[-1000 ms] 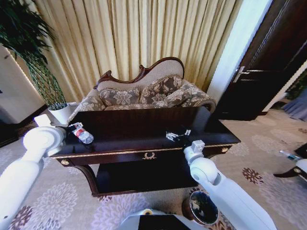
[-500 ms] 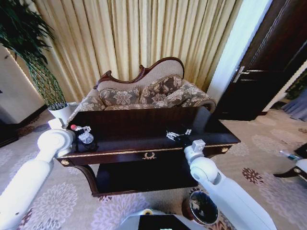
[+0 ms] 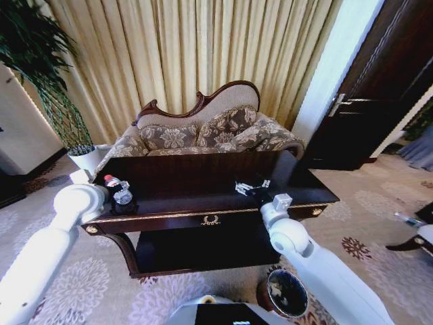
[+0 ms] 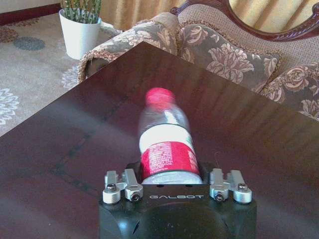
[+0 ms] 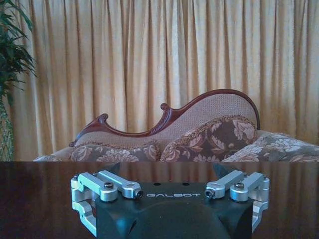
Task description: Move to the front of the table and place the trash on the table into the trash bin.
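On the table (image 3: 203, 177): bottle (image 4: 167, 142) lying in left gripper's (image 4: 174, 185) grasp.
Right gripper (image 3: 252, 189) holds nothing; fully open.

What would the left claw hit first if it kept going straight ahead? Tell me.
The bottle. It lies on the table directly in front of the left claw, red cap pointing away, its base right at the claw's mount; actual contact is hard to judge.

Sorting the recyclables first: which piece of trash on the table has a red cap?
The clear bottle by the left hand.
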Tool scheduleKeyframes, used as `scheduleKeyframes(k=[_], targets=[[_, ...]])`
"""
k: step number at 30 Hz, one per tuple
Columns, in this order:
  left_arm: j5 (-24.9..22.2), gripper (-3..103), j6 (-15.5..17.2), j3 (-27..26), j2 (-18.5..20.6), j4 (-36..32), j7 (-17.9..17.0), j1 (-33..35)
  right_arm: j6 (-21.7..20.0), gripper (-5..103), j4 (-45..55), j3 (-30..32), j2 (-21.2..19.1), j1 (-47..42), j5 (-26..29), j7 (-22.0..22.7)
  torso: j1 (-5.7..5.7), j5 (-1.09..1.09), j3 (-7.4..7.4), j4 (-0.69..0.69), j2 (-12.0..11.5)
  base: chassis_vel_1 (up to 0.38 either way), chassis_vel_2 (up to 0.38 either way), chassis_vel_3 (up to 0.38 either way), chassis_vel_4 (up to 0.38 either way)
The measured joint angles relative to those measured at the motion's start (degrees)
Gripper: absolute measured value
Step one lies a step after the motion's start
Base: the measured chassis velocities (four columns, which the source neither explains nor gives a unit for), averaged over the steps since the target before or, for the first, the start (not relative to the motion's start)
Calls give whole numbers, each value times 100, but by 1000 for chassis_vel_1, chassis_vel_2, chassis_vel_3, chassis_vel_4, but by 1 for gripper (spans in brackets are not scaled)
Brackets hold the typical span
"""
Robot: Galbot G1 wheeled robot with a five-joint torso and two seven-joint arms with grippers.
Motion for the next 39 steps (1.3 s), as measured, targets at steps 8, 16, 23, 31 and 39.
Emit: scheduleKeyframes(k=[8,16,23,31,39], targets=[[14,40,3,-190,-1,-68,20,106,-8,100,-16,12,9,-28,-8,35,0,0,0,0,0,0,0,0,0],[1394,32,4,-145,40,-202,918,351,-20,100,130,92,-36,18,192,136,0,-2,0,0,0,0,0,0,0],[4703,32,-960,-43,202,-418,3692,871,-30,100,490,81,-83,64,1369,320,0,1,0,0,1,0,0,0,0],[6871,32,-2843,-200,437,-410,6169,1295,-255,100,1021,153,-257,585,3519,316,0,-1,0,1,1,0,0,0,0],[6836,32,-3854,-243,719,-645,7006,1326,-264,100,1231,110,-541,844,3687,-265,-1,0,0,-1,1,0,0,0,0]])
